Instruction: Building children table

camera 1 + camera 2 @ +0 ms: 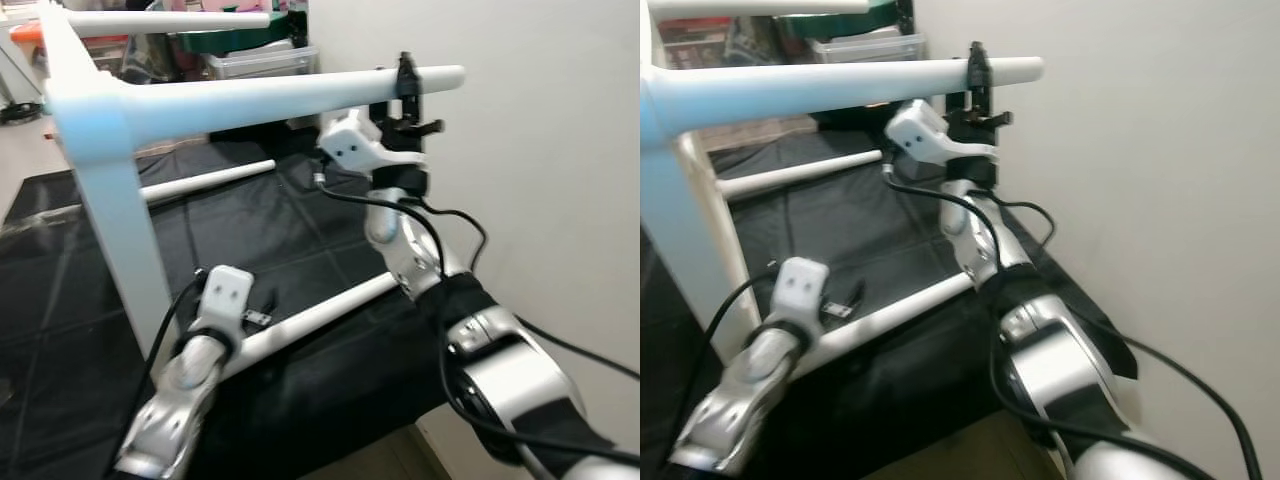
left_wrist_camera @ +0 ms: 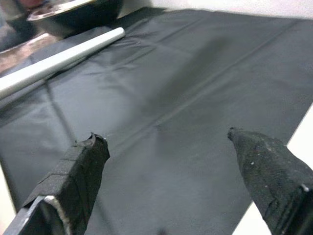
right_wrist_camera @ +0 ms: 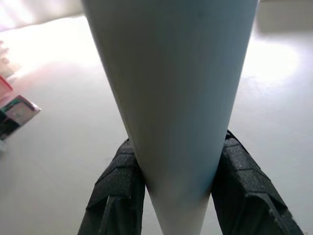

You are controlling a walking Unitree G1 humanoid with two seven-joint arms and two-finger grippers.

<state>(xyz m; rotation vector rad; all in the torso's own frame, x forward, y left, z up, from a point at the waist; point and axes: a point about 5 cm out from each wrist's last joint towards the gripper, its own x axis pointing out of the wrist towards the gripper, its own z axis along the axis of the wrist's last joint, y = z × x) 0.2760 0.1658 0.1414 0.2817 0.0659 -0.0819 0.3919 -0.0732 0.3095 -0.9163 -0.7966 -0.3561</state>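
Upper table leg (image 1: 300, 92) is clamped near its far-right tip by the right tool (image 1: 405, 95). Left tool (image 2: 166, 161) is held open over the black mat (image 1: 250, 230), low left. Risk: frame (image 1: 110, 200) could tip if the leg is pulled sideways.

I see smooth, satin white table legs (image 1: 290, 95), a creased black cloth (image 2: 195, 98) with a faint sheen, rough matt black pincer fingers (image 2: 78, 171), and glossy silver metal arms (image 1: 520, 380).
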